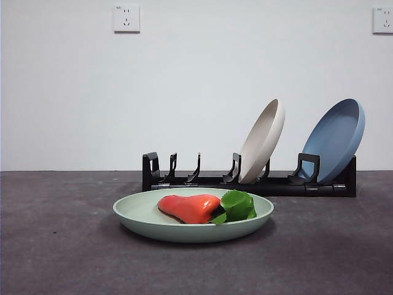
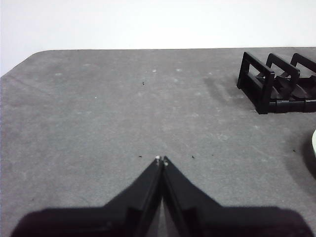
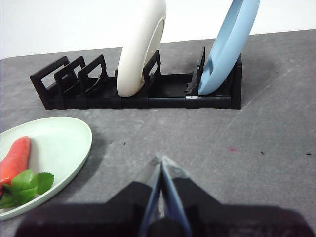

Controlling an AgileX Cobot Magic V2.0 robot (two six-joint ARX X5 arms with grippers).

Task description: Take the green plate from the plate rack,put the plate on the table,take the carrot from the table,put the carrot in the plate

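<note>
The green plate (image 1: 147,214) lies flat on the table (image 1: 55,246) in front of the plate rack (image 1: 245,183). The carrot (image 1: 190,208) lies in the plate, its green leaves to the right. The right wrist view shows the plate (image 3: 59,143), the carrot (image 3: 15,160) and the rack (image 3: 148,96). My right gripper (image 3: 160,159) is shut and empty, above the table beside the plate. My left gripper (image 2: 161,160) is shut and empty over bare table, apart from the rack's end (image 2: 269,81). Neither arm shows in the front view.
A beige plate (image 1: 263,141) and a blue plate (image 1: 336,138) lean in the rack's right slots; they also show in the right wrist view as the beige plate (image 3: 140,47) and blue plate (image 3: 229,44). A white wall with sockets (image 1: 126,18) stands behind.
</note>
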